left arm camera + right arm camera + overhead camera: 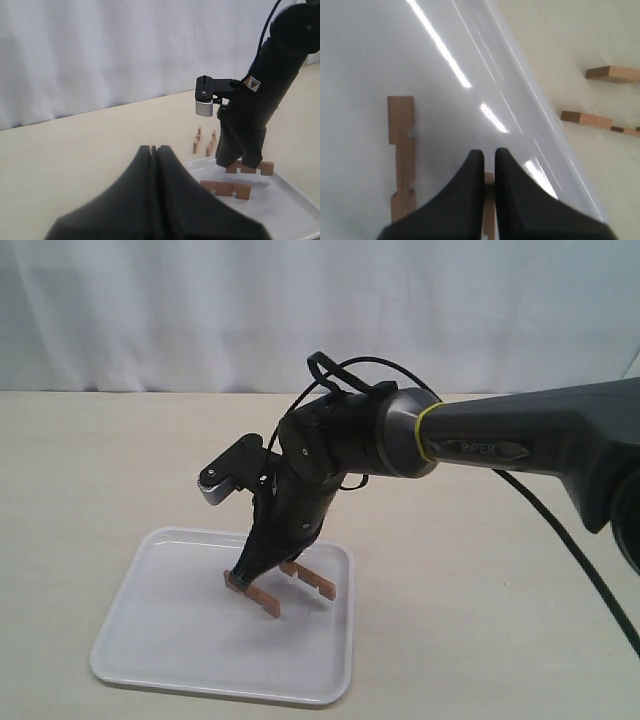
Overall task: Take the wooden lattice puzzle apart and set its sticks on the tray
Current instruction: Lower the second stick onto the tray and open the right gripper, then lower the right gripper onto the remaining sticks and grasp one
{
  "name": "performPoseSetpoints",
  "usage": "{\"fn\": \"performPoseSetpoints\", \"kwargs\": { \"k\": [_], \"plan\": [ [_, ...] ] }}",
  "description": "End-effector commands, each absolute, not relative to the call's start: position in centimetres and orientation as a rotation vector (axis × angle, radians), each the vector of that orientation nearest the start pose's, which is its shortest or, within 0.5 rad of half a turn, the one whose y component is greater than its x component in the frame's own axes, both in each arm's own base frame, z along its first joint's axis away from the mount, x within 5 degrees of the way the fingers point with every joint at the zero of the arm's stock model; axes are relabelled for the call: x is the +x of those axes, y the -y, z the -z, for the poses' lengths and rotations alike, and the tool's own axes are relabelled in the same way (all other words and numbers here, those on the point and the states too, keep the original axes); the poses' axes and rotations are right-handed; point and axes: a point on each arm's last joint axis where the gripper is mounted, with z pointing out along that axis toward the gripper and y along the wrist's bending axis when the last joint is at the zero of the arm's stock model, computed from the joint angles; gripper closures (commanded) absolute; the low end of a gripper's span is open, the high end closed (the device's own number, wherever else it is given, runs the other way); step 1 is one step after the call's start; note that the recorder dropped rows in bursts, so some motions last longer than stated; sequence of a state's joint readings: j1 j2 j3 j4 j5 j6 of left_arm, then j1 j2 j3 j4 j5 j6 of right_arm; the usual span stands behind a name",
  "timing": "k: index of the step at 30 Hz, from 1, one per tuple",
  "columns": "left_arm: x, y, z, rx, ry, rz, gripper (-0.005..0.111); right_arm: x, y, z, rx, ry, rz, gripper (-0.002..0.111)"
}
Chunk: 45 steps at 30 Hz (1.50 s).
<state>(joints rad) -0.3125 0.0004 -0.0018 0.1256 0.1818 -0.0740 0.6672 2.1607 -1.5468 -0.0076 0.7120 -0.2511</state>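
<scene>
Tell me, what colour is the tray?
The tray is plain white; the exterior view shows it best.

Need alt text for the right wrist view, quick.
The right gripper is closed on one stick over the white tray. A second stick lies flat on the tray beside it; two more sticks sit on the table past the rim.

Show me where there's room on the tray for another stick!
The tray is bare on its left and front, between the rim and the two sticks. Crowded: its far right corner, where the right gripper grips one stick.
</scene>
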Motion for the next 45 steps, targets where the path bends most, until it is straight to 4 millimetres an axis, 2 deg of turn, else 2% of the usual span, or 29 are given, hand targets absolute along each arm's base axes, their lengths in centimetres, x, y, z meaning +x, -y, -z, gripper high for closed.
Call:
{"fn": "performPoseSetpoints", "kwargs": {
  "k": [1, 5, 8, 12, 15, 16, 18, 22, 27, 29, 31, 33, 35, 40, 45],
  "plan": [
    [5.4, 1.6, -19.8, 0.276, -1.634, 0.195, 0.107, 35.5, -27.5, -14.1, -1.196, -2.517, -0.098, 0.104],
    [5.4, 1.6, -19.8, 0.276, -1.634, 0.195, 0.107, 35.6, -27.6, -12.9, -1.202, -2.530, -0.093, 0.104],
    [5.4, 1.6, -19.8, 0.276, -1.634, 0.195, 0.107, 35.6, -27.6, -12.9, -1.162, -2.542, -0.103, 0.102],
    [5.4, 1.6, -19.8, 0.276, -1.634, 0.195, 0.107, 35.6, -27.6, -12.9, -1.164, -2.548, -0.101, 0.085],
    [5.4, 1.6, -19.8, 0.276, -1.634, 0.195, 0.107, 35.6, -27.6, -13.0, -1.139, -2.564, -0.105, 0.067],
    [5.4, 1.6, -19.8, 0.276, -1.634, 0.195, 0.107, 35.7, -27.6, -13.2, -1.140, -2.567, -0.104, 0.065],
    [5.4, 1.6, -19.8, 0.276, -1.634, 0.195, 0.107, 35.9, -27.8, -14.2, -1.140, -2.568, -0.103, 0.062],
    [5.4, 1.6, -19.8, 0.276, -1.634, 0.195, 0.107, 36.3, -28.2, -17.6, -1.117, -2.520, -0.119, 0.062],
    [5.4, 1.6, -19.8, 0.277, -1.634, 0.193, 0.107, 36.9, -27.8, -19.4, -1.098, -2.474, -0.048, 0.062],
    [5.4, 1.6, -19.8, 0.277, -1.634, 0.193, 0.107, 37.5, -27.1, -19.7, -0.956, -2.512, 0.000, 0.062],
    [5.4, 1.6, -19.8, 0.277, -1.634, 0.193, 0.107, 38.7, -25.5, -19.9, -0.706, -2.564, 0.052, 0.062],
    [5.4, 1.6, -19.8, 0.277, -1.634, 0.193, 0.107, 39.9, -23.5, -19.9, -0.433, -2.624, 0.035, 0.062],
    [5.4, 1.6, -19.8, 0.277, -1.634, 0.193, 0.107, 40.5, -22.5, -19.8, -0.286, -2.647, 0.013, 0.062],
    [5.4, 1.6, -19.8, 0.277, -1.634, 0.193, 0.107, 41.4, -21.5, -18.4, -0.085, -2.681, -0.031, 0.062],
    [5.4, 1.6, -19.8, 0.277, -1.634, 0.193, 0.107, 41.6, -22.2, -16.7, 0.039, -2.709, -0.150, 0.062]
  ]
}}
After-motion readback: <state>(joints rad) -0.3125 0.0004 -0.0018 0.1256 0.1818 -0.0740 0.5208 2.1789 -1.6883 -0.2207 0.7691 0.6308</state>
